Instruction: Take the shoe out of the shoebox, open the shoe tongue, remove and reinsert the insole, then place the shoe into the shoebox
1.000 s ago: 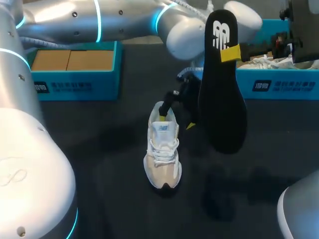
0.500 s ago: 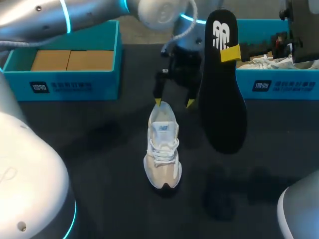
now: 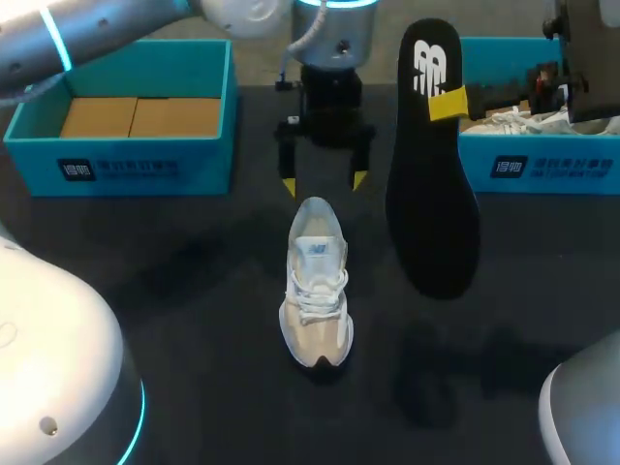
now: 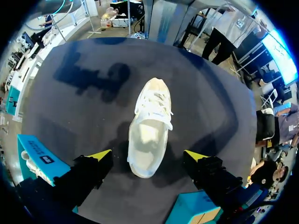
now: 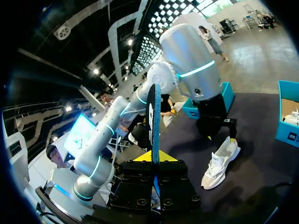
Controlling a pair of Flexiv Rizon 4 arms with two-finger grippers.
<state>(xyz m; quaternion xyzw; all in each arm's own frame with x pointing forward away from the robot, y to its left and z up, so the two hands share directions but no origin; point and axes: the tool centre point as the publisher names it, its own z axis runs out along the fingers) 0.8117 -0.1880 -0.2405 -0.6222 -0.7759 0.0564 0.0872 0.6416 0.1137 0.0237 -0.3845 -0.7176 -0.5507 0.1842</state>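
White logo point(image 3: 427, 66) on insole point(image 3: 433, 213), shoebox point(image 3: 194, 160) label point(image 3: 79, 170) possibly unreadable

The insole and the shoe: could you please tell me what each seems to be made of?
The insole: probably foam under matte black fabric; it hangs flat, unbent. The shoe: apparently pale mesh with suede-like beige panels, woven white laces, pale rubbery sole.

Left arm point(image 3: 116, 24): silver-grey rounded links, glowing cyan rings at joints, thin grey cable by the wrist. Left gripper point(image 3: 324, 183): black body, two black fingers, yellow wedge tips. Right gripper point(image 5: 154, 157): black blocks, recessed bolts, yellow tips.
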